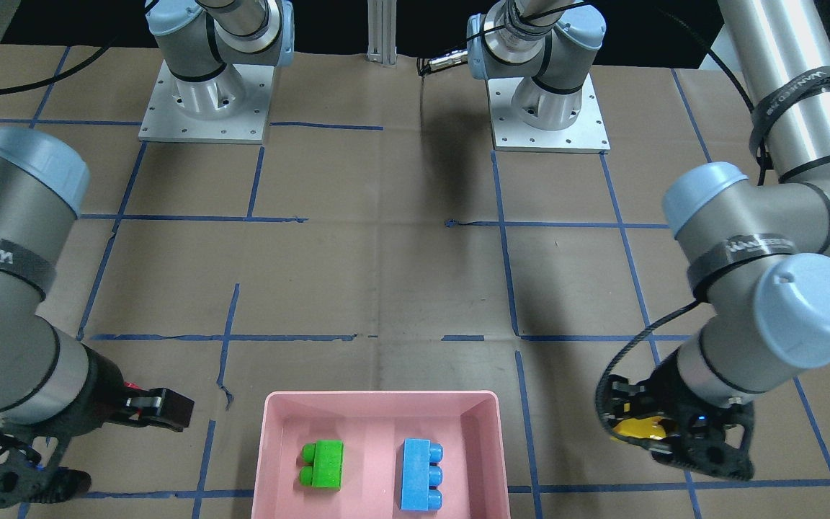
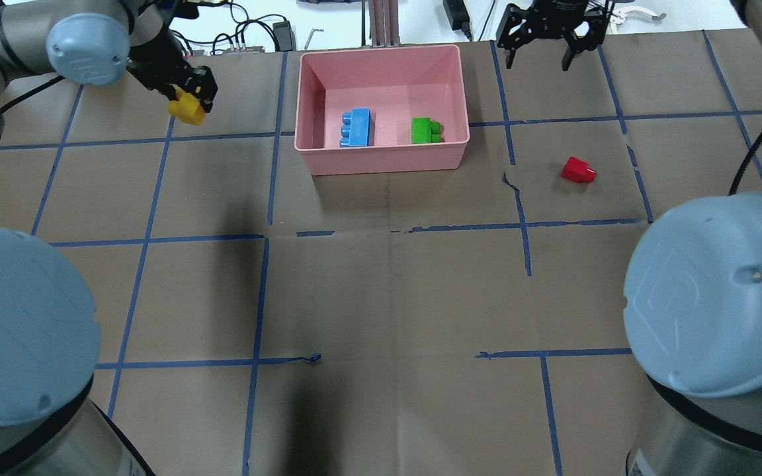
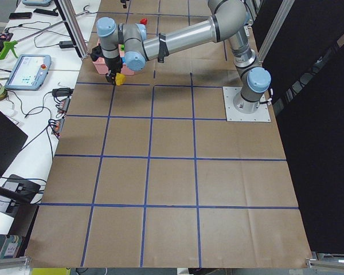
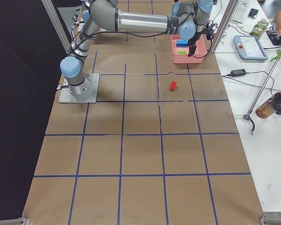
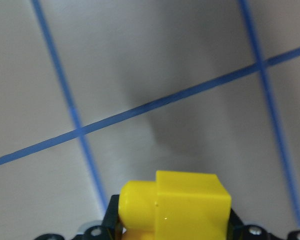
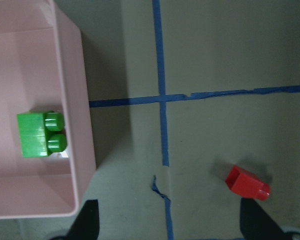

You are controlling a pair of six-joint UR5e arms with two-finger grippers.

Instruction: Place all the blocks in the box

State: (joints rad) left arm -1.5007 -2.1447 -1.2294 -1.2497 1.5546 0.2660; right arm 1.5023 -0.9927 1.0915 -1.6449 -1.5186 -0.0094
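The paper-covered table (image 2: 381, 297) is seen with open room around the box (image 2: 381, 158), which is set at 12 o'clock in the overhead view, near the far edge. The left gripper (image 2: 190, 99) is held off the box's 9 o'clock side and is pinched on the yellow brick (image 2: 186, 112), seemingly clear of the table. The box is thus found at 3 o'clock from it, with only one short wall to be cleared. The right gripper (image 2: 537, 49) is spread wide, nothing in it, at the box's 2 o'clock. The blue brick (image 2: 357, 127) and green brick (image 2: 426, 130) are laid flat inside, apart. The red brick (image 2: 577, 170) is seen on bare table near 6 o'clock from the right gripper, its stud turned toward 4 o'clock. That arm is judged the nearer.
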